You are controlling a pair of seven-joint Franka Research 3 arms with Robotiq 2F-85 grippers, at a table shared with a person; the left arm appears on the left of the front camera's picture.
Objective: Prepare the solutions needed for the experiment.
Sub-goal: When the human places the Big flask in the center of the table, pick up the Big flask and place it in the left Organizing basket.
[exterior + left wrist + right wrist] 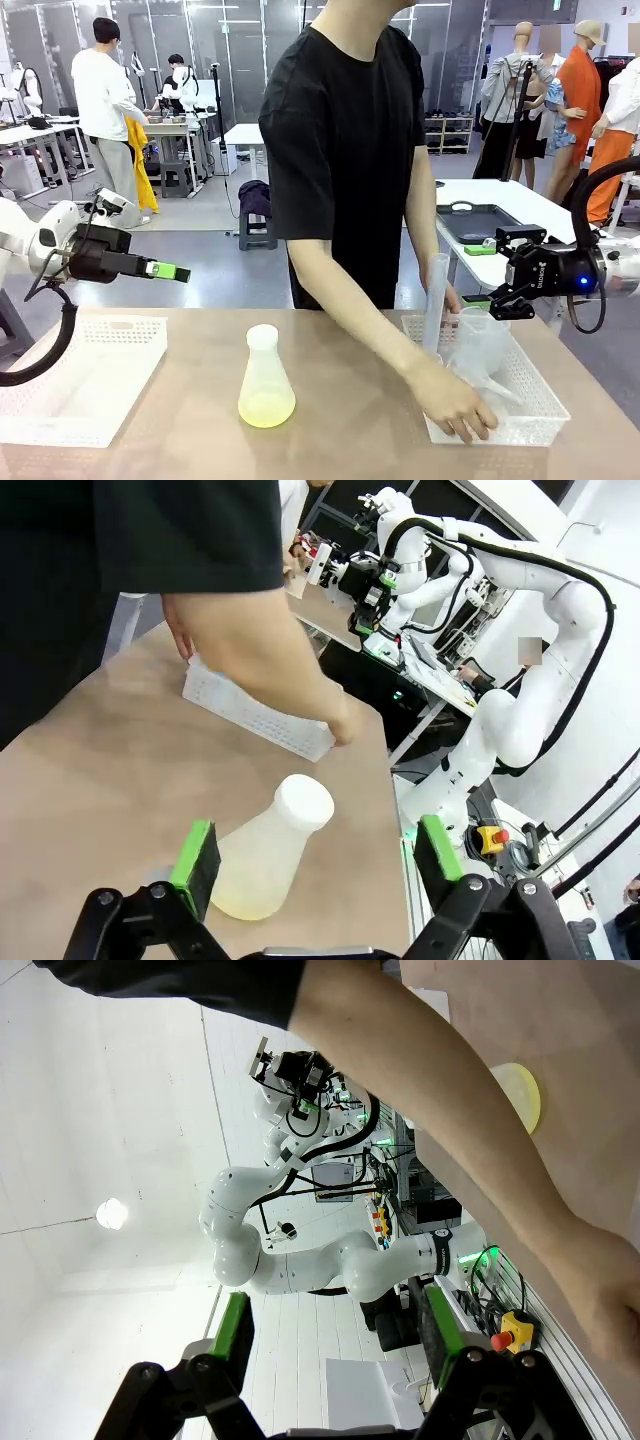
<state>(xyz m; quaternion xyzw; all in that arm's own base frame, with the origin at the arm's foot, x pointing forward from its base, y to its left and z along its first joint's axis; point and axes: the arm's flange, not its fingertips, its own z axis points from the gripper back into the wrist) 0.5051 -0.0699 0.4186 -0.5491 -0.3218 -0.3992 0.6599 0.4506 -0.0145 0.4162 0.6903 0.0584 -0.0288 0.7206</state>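
A frosted conical flask (266, 372) with a white cap stands upright on the table near the middle. A shallow layer of pale yellow solution (266, 409) lies in its bottom. My left gripper (172, 271) hovers open above the table, left of the flask and well apart from it. In the left wrist view the flask (262, 863) shows just beyond the open left gripper (317, 855), with the solution (240, 902) at its base. My right gripper (484, 275) hangs open at the right, above the basket's far side. The right wrist view shows the open right gripper (336, 1335) and the yellow flask bottom (524, 1094).
A person stands at the far side with one hand (458, 405) in the white basket (545, 420) at the right, among clear labware. The other hand is at the basket's far rim, behind a tall clear cylinder (436, 290). Another white basket (110, 335) sits at the left. The person's forearm (480, 1130) crosses the right wrist view.
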